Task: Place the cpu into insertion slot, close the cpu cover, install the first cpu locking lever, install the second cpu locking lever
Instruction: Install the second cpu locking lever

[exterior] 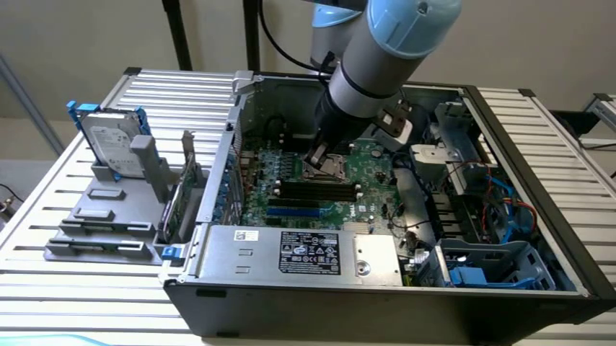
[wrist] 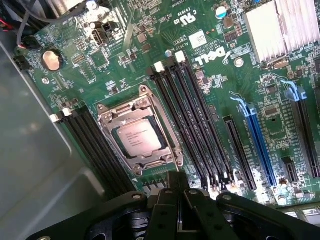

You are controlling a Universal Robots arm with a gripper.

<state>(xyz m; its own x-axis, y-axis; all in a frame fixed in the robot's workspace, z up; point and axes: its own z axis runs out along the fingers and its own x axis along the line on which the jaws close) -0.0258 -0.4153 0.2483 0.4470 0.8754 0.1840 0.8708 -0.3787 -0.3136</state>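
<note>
Slatted desk (exterior: 86, 288) carries an open computer case where the cpu (wrist: 139, 138) sits in the insertion slot (wrist: 172, 161) under the closed cpu cover (wrist: 111, 116); gripper (wrist: 176, 192) hovers just beside, jaws shut on nothing, lever status unclear.

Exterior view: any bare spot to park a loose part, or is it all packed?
Free: the ribbed white metal table on the exterior view's right of the open black computer case, and its front-left strip. Crowded: the grey plastic holder with the silver hard drive, and the green motherboard under the grey robot arm.
</note>
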